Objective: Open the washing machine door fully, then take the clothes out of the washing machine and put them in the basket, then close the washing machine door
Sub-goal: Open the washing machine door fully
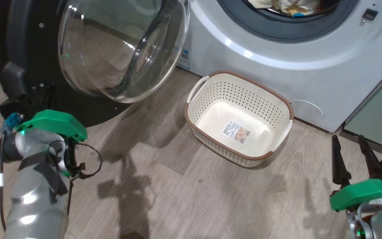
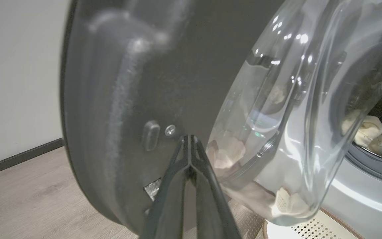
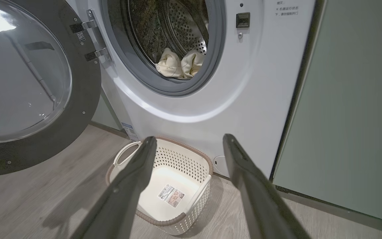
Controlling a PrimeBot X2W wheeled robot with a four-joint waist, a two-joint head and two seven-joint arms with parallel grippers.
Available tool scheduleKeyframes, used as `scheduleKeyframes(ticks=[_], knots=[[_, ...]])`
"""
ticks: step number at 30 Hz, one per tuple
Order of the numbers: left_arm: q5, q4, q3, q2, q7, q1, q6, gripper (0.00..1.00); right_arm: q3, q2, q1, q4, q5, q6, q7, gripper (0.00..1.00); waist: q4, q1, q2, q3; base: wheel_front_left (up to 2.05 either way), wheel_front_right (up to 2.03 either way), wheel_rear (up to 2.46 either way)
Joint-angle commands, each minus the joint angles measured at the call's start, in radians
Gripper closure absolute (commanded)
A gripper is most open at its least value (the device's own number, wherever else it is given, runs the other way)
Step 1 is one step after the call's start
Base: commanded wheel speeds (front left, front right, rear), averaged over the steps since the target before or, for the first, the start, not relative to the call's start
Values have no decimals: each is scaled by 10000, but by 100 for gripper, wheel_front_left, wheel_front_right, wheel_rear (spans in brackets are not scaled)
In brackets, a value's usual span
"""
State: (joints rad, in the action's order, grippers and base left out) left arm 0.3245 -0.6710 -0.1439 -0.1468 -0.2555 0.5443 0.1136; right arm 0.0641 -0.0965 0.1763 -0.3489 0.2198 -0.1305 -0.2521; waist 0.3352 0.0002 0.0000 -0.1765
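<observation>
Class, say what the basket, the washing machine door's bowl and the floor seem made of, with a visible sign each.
The basket: moulded cream plastic, matte, by its punched holes and brown rim. The washing machine door: bowl of clear glass or hard plastic, glossy, with sharp reflections. The floor: wood-look planks, with grain and seams; possibly laminate.

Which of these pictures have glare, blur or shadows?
Head view: soft shadows on the floor left of the basket. Left wrist view: door blurred, light specks on its glass. Right wrist view: one glare patch on the glass.
</observation>
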Motion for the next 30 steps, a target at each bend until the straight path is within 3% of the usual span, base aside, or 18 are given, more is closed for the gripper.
scheduleKeyframes(ticks=[1,10,21,30], knots=[[-153,150,-544,-425,-63,512,-59,100,251,-195,424,263,-72,-2,-97,0,-51,-2,0,-15,0,0,0],[-724,327,-1108,-231,-63,298,-434,100,312,-145,260,169,-29,-2,-97,0,-277,-2,0,358,0,0,0],[-1341,852,-848,305,-63,-817,-1195,100,228,47,-282,134,85,-2,-97,0,-745,-2,0,1390,0,0,0],[-1701,1173,-379,480,-63,-1626,-1865,100,173,209,-548,248,100,-2,-97,0,-1641,-2,0,1841,0,0,0]])
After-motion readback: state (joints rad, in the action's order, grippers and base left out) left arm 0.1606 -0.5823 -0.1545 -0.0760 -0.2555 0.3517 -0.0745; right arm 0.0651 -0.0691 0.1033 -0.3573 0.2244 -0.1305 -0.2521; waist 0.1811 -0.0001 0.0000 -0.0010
